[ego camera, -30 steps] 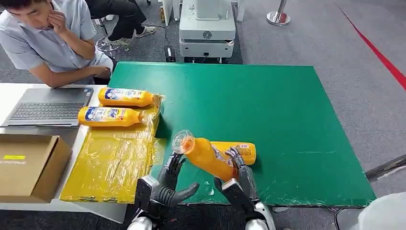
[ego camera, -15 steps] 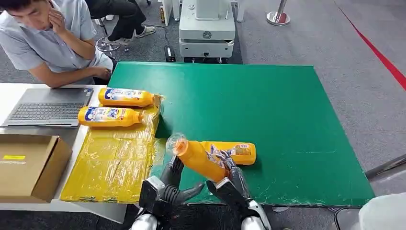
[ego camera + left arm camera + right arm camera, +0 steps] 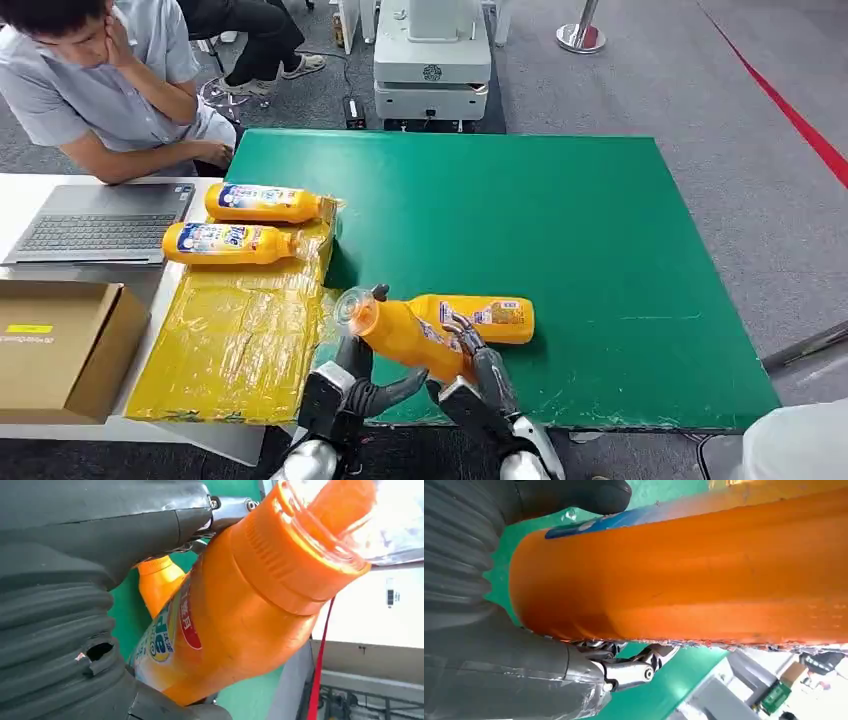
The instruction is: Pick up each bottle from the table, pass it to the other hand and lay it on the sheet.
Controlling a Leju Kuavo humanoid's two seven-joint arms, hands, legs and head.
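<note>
While bottles (image 3: 250, 203) lie nearby, laptop (image 3: 100, 222) flanks sheet (image 3: 235, 345).

The right robot hand (image 3: 519, 645) grips an orange bottle (image 3: 684, 575) lying across the frame, above the green counter (image 3: 664, 690).

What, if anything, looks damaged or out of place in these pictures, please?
The grey ribbed cover behind the left hand has a small torn hole, seen in the left wrist view. The yellow sheet is crinkled. Otherwise nothing stands out: the held bottle looks intact and nothing has spilled.
</note>
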